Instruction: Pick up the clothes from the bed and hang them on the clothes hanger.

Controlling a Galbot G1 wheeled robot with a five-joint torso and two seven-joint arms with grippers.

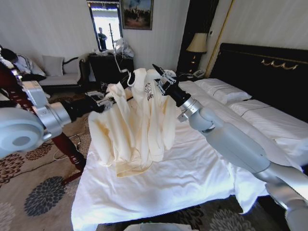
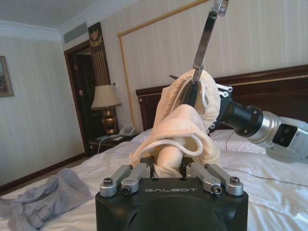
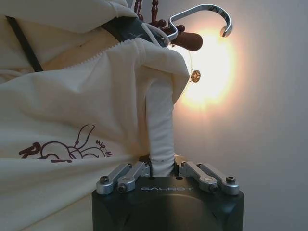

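The bed [image 1: 159, 183] lies below me, sheet bare beneath the load, so nothing drags. I hold the clothes [image 1: 137, 120] lifted between both arms, hem just brushing the sheet, to spread the shoulders. The clothes hanger [image 3: 204, 14] sits inside the collar, hook free above, probably so it can catch a rail. Left pincer [image 1: 107, 100] is clamped on a bunched fold at the garment's left side; right pincer [image 1: 161, 83] is clamped on a strip of fabric near the collar, keeping the neck taut.
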